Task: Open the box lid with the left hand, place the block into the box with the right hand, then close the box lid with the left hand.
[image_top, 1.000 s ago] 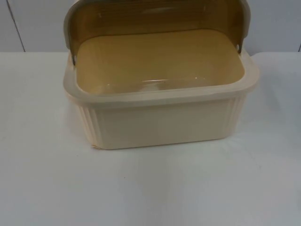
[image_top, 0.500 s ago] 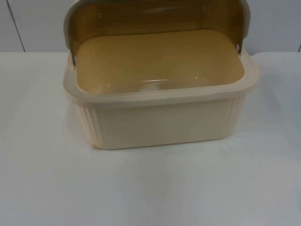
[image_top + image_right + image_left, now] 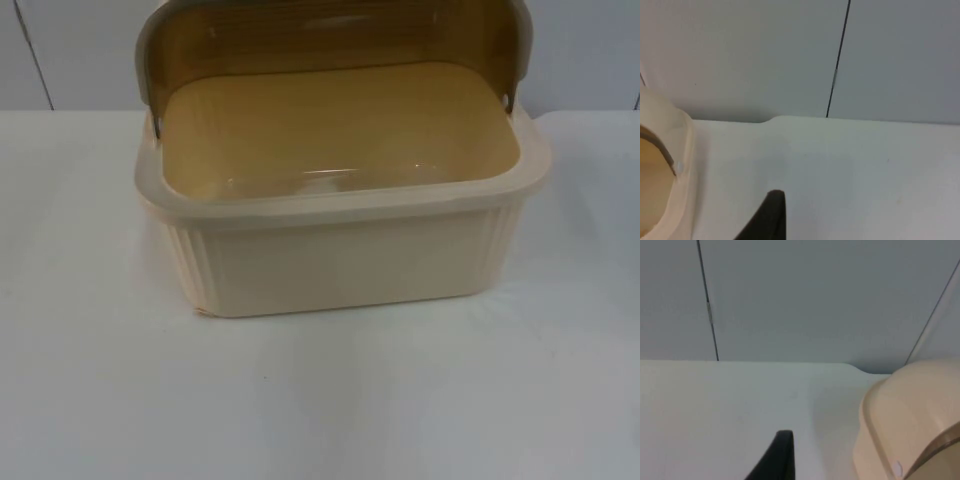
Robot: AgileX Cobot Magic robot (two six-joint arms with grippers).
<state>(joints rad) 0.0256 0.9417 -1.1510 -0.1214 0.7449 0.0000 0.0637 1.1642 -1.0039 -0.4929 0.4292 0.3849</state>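
Left hand [image 3: 782, 455] waits beside the cream box [image 3: 340, 200], right hand [image 3: 772, 212] opposite; I cannot tell their grip. Amber lid [image 3: 330, 40] stands open, I see no block inside: placing and closing remain.

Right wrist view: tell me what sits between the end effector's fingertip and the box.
Nothing sits there. In the right wrist view a bare stretch of white table top separates the right end effector's black fingertip from the cream box.
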